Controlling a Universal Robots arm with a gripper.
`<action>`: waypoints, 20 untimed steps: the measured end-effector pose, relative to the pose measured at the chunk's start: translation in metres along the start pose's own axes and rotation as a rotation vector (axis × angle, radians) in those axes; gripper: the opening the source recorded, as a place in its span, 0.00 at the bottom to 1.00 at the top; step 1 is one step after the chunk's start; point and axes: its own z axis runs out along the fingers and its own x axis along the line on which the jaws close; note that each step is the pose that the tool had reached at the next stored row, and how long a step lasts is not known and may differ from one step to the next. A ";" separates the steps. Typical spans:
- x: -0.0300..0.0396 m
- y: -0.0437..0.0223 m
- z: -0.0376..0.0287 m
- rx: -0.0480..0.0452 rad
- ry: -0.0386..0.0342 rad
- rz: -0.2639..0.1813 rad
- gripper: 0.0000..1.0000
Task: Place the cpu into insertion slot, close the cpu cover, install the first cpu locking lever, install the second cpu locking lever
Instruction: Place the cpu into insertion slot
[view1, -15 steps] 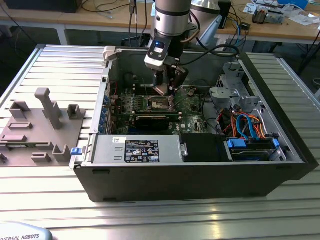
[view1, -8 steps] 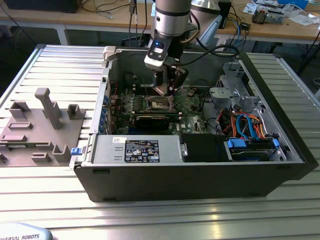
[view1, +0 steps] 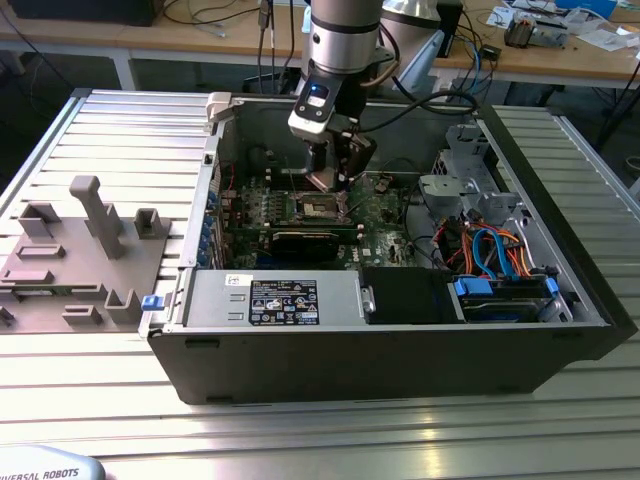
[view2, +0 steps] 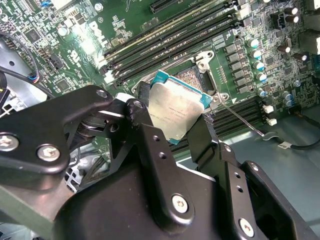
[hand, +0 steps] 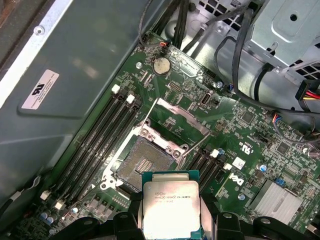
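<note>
We see a big open computer case (view1: 400, 340) lying on a metal table (view1: 80, 400), and the robot arm (view1: 345, 40) reaches down into it. Inside lies the green circuit board (view1: 385, 225). The gripper (view1: 335, 175) hangs over the middle of the board. In both wrist views its two black fingers (view2: 142, 110) press on two sides of the cpu (hand: 171, 205), so the chip is pinched tight between them, up in the air with its shiny side up. The insertion slot (hand: 142, 162) is bare, and we can see its tiny pins. The cpu cover (hand: 182, 117) is flipped up and out of the way, and a thin locking lever (view2: 242, 120) is swung out to the side. We think this is the first step: putting the chip in. We think it needs the chip flat and lined up square with the slot, because those pins look easy to bend.
</note>
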 end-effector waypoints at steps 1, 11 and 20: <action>0.0000 0.0000 0.0001 0.0000 0.0000 0.001 0.54; 0.0000 0.0000 0.0012 0.0004 -0.0002 0.008 0.54; 0.0000 0.0000 0.0020 0.0007 -0.0004 0.014 0.54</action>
